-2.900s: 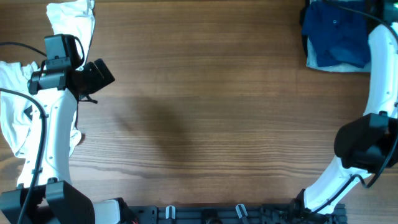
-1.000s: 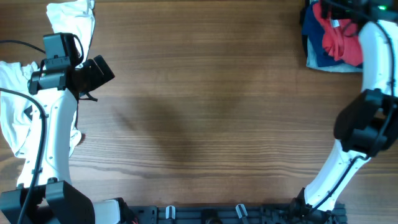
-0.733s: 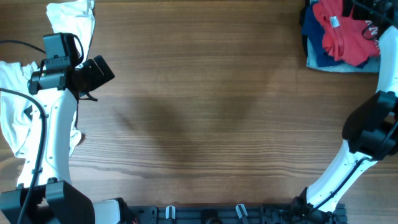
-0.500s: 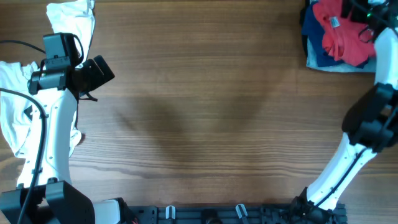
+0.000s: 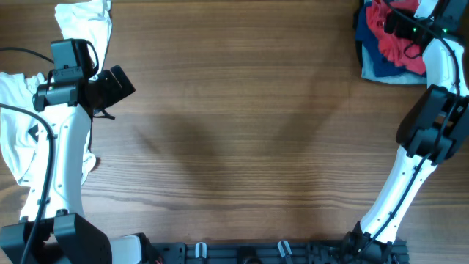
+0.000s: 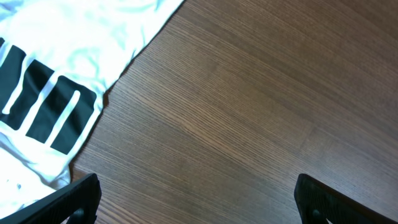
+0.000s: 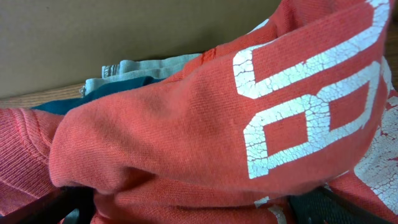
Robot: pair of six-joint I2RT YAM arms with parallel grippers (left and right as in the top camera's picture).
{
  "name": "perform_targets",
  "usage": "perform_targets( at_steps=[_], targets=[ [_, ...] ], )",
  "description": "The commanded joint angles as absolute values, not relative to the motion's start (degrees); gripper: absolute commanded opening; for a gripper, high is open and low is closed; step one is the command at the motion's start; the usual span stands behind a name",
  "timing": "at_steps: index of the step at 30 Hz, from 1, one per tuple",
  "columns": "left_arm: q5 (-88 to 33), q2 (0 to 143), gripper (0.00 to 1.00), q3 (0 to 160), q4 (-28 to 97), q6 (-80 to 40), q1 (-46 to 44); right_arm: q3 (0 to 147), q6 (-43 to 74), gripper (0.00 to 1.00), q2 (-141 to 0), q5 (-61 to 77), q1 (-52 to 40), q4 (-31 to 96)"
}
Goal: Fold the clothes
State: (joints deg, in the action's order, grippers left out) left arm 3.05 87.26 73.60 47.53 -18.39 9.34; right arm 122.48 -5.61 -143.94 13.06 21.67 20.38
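Overhead: red T-shirt [image 5: 396,48] heaped on folded blue garments [image 5: 377,66] at the table's [image 5: 242,132] far right corner, right gripper [image 5: 390,20] over it; left gripper [image 5: 117,86] beside white T-shirt [image 5: 15,117].
Left wrist: jaws spread wide over bare wood; the white T-shirt lies up-left, outside them.
Right wrist: jaws spread wide, unclenched; the red T-shirt's lettered bunch bulges between them.

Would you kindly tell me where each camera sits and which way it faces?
Overhead: fixed above the table, looking straight down; both arms show, left arm by the white T-shirt, right arm over the red T-shirt on blue garments.
Left wrist: on the left arm, facing down at bare wood and the white T-shirt's black print; left fingers at the bottom corners.
Right wrist: on the right arm, close against the red T-shirt's white lettering; right fingers at the bottom corners.
Shared: overhead and left wrist show the white T-shirt.
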Motion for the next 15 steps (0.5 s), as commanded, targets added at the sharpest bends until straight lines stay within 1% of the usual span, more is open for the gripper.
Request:
perform_targets(
  at_steps=[1,9,13,15],
  targets=[
    [2.37,87.18,1.0,73.1,47.37,-18.5,9.54,119.15,-4.51,1.0,-144.44,14.24,19.88,22.59],
    [2.37,87.18,1.0,73.1,47.37,-18.5,9.54,119.15,-4.45,1.0,-124.57,13.39,19.81,24.32],
    [2.37,87.18,1.0,73.1,47.37,-18.5,9.54,119.15,-4.03,1.0,-114.45,13.8,19.16,29.74],
    [2.37,87.18,1.0,73.1,47.37,-18.5,9.54,119.15,-1.76,1.0,-110.15,15.44,18.74,32.21]
  ],
)
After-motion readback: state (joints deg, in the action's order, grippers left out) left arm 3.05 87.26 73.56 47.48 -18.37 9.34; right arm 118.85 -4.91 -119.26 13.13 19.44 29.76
